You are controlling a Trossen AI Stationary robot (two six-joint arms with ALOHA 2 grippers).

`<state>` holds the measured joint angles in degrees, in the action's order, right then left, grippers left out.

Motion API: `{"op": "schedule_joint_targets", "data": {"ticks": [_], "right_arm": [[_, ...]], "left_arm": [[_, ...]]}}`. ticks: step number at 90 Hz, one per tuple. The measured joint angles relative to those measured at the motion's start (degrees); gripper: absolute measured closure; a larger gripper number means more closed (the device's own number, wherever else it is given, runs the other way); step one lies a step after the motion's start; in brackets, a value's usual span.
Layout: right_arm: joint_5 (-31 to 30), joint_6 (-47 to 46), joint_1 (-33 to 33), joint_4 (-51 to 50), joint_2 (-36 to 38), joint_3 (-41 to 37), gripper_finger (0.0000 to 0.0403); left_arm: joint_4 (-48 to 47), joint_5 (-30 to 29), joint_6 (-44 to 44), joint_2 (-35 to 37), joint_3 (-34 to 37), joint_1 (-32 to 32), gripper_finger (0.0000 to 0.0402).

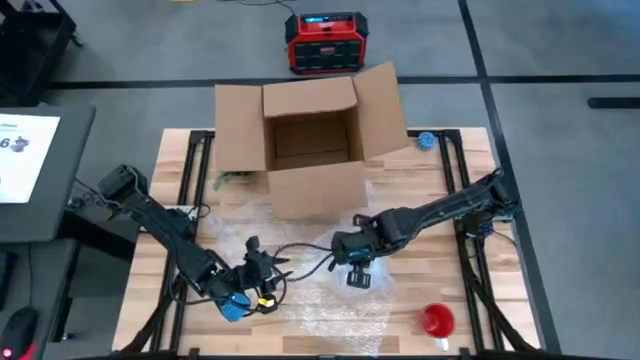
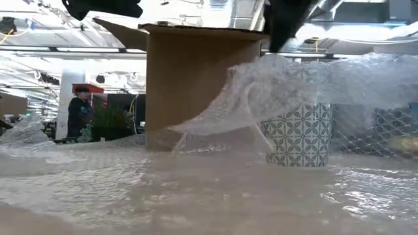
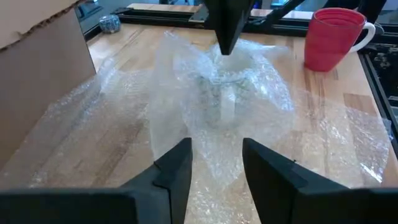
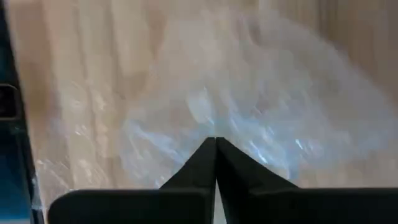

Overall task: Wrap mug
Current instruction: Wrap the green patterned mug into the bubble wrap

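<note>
Wooden table (image 1: 180, 170) — unreadable red box (image 1: 322, 43)

A large "6" on the white sheet (image 1: 22, 150) at the high view's left edge.

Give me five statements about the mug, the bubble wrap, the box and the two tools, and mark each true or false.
1. The right tool is shut on the bubble wrap, holding a fold of it up over the patterned mug. True.
2. The left tool is shut on the wrap. False: its fingers stand apart with nothing between them.
3. The cardboard box is closed. False: its flaps stand open.
4. A red mug stands on the table, apart from the wrap being lifted. True.
5. The patterned mug lies on its side. False: it stands upright under the wrap.
</note>
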<state>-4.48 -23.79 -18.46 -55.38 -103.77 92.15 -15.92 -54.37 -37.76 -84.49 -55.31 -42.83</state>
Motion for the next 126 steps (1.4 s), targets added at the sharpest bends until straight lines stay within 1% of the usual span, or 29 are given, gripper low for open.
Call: {"op": "schedule_joint_targets", "data": {"ticks": [7, 14, 23, 30, 45, 51, 59, 66, 80, 88, 92, 99, 105, 111, 118, 126], "right_arm": [[0.0, 0.8, 0.2, 4.1, 0.0, -1.3, 0.0403], [-0.1, 0.6, 1.1, 4.7, -0.3, -3.7, 0.0403], [-0.2, -1.4, 2.0, 5.1, -0.6, -8.4, 0.0403], [0.0, -3.0, 2.6, 7.4, -0.5, -12.5, 0.0403], [4.2, -4.6, 3.3, 18.6, -0.2, -21.9, 0.0403], [5.8, -4.7, 3.6, 20.5, -0.2, -23.4, 0.0403], [5.8, -5.1, 3.6, 19.8, 0.0, -22.5, 0.0403], [5.8, -5.0, 3.5, 14.9, 0.4, -20.1, 0.0403], [5.2, -4.9, 2.5, 3.3, 1.1, -10.9, 0.0403], [2.7, -4.6, 1.2, -3.4, 1.2, -5.8, 0.0403], [1.1, -4.4, 0.5, -5.2, 1.1, -4.0, 0.0403], [-2.0, -3.7, -0.7, -5.0, 1.2, -2.0, 0.0403], [-3.7, -2.5, -1.6, -3.4, 1.6, -1.8, 0.0403], [-3.9, -1.4, -1.8, -0.7, 1.5, -1.8, 0.0403], [-3.9, -1.2, -1.4, -0.4, 1.2, -2.2, 0.0403], [-3.7, -1.5, -0.2, 1.6, 1.2, -5.4, 0.0403]], "left_arm": [[-0.1, 0.1, 0.0, 0.0, 0.0, 0.0, 0.0279], [-0.1, 0.2, 0.0, 0.0, 0.0, 0.0, 0.0279], [-0.1, 0.2, 0.0, 0.0, 0.0, -0.1, 0.0279], [-0.1, 0.2, 0.0, 0.0, 0.0, -0.2, 0.0279], [0.0, 0.2, 0.0, 0.0, 0.0, -0.2, 0.0279], [0.1, 0.2, -0.1, 0.0, 0.0, -0.2, 0.0279], [0.2, 0.2, -0.1, 0.0, 0.0, -0.2, 0.0279], [0.2, 0.2, -0.1, 0.0, 0.0, -0.2, 0.0279], [0.2, 0.2, -0.2, 0.0, 0.0, -0.2, 0.0279], [0.2, 0.2, -0.2, 0.0, 0.0, -0.2, 0.0279], [0.0, 0.2, -0.2, 0.0, 0.0, -0.2, 0.0279], [0.0, 0.2, -0.2, 0.0, 0.0, -0.2, 0.0279], [0.0, 0.2, -0.2, 0.0, 0.0, -0.2, 0.0279], [-0.1, 0.2, -0.2, 0.0, 0.0, -0.3, 0.0279], [-0.1, 0.2, -0.2, 0.0, 0.0, -0.3, 0.0279], [-0.1, 0.2, -0.3, 0.0, 0.0, -0.3, 0.0279]]}}
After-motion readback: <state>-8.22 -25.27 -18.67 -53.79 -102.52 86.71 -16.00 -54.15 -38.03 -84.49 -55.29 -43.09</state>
